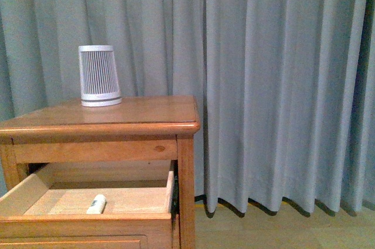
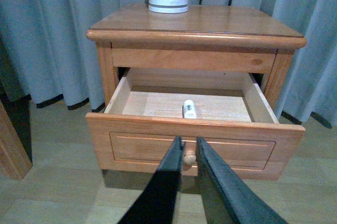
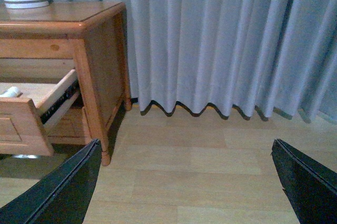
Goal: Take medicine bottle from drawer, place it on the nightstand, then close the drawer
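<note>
The nightstand stands at the left with its upper drawer pulled open. The small white medicine bottle lies on its side on the pale drawer floor, also seen in the left wrist view and at the edge of the right wrist view. My left gripper is shut on the round drawer knob at the drawer front. My right gripper is open and empty above the floor, to the right of the nightstand. Neither gripper shows in the front view.
A white ribbed tapered device stands on the nightstand top near its back left. Grey curtains hang behind. Pale wood floor lies right of the nightstand. Another wooden furniture piece stands at the left wrist view's edge.
</note>
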`<control>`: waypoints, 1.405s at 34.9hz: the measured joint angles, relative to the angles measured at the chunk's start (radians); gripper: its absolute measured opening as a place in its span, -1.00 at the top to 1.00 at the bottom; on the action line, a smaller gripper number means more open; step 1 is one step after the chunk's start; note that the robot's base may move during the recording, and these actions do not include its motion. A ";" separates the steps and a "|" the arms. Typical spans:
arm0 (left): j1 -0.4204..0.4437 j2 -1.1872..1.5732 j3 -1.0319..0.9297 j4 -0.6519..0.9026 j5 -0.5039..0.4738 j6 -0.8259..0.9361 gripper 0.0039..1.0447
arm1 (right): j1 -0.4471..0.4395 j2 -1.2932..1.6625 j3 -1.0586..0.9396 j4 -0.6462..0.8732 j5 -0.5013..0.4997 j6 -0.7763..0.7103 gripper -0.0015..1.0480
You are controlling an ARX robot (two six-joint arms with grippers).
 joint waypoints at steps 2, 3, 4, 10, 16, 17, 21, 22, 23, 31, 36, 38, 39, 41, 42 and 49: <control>0.000 -0.023 -0.017 -0.004 0.000 0.001 0.95 | 0.000 0.000 0.000 0.000 0.000 0.000 -0.87; 0.000 -0.035 -0.024 -0.007 0.000 0.002 0.95 | 0.000 0.000 0.000 0.000 0.000 0.000 -0.87; 0.000 -0.050 -0.033 -0.014 0.000 0.002 0.95 | 0.000 0.000 0.000 0.000 0.000 0.000 -0.87; 0.000 -0.108 -0.065 -0.042 0.000 0.003 0.95 | 0.000 0.000 0.000 0.000 0.000 0.000 -0.87; 0.001 -0.161 -0.083 -0.072 0.000 0.003 0.95 | 0.000 0.000 0.000 0.000 0.000 0.000 -0.87; 0.001 -0.170 -0.086 -0.077 0.000 0.003 0.95 | 0.000 0.000 0.000 0.000 0.000 0.000 -0.87; 0.001 -0.203 -0.099 -0.096 0.001 0.003 0.95 | 0.000 0.000 0.000 0.000 0.000 0.000 -0.87; 0.001 -0.210 -0.107 -0.087 0.001 0.003 0.95 | 0.000 0.000 0.000 0.000 0.000 0.000 -0.87; 0.001 -0.221 -0.120 -0.086 0.000 0.003 0.95 | 0.000 0.000 0.000 0.000 0.000 0.000 -0.87; 0.001 -0.388 -0.129 -0.275 0.001 0.004 0.95 | 0.000 0.000 0.000 0.000 0.000 0.000 -0.87; 0.001 -0.425 -0.129 -0.291 0.001 0.004 0.95 | 0.000 0.000 0.000 0.000 0.000 0.000 -0.87; 0.001 -0.427 -0.129 -0.291 0.001 0.004 0.95 | 0.000 0.000 0.000 0.000 0.000 0.000 -0.87; 0.001 -0.428 -0.129 -0.292 0.000 0.004 0.95 | 0.000 0.000 0.000 0.000 0.000 0.000 -0.87; 0.001 -0.428 -0.129 -0.293 0.001 0.004 0.95 | 0.000 0.000 0.000 0.000 0.000 0.000 -0.87; 0.001 -0.428 -0.129 -0.293 0.001 0.003 0.90 | 0.000 0.000 0.000 0.000 0.000 0.000 -0.87; 0.001 -0.428 -0.129 -0.293 0.003 0.004 0.22 | 0.000 0.000 0.000 0.000 0.004 0.000 -0.87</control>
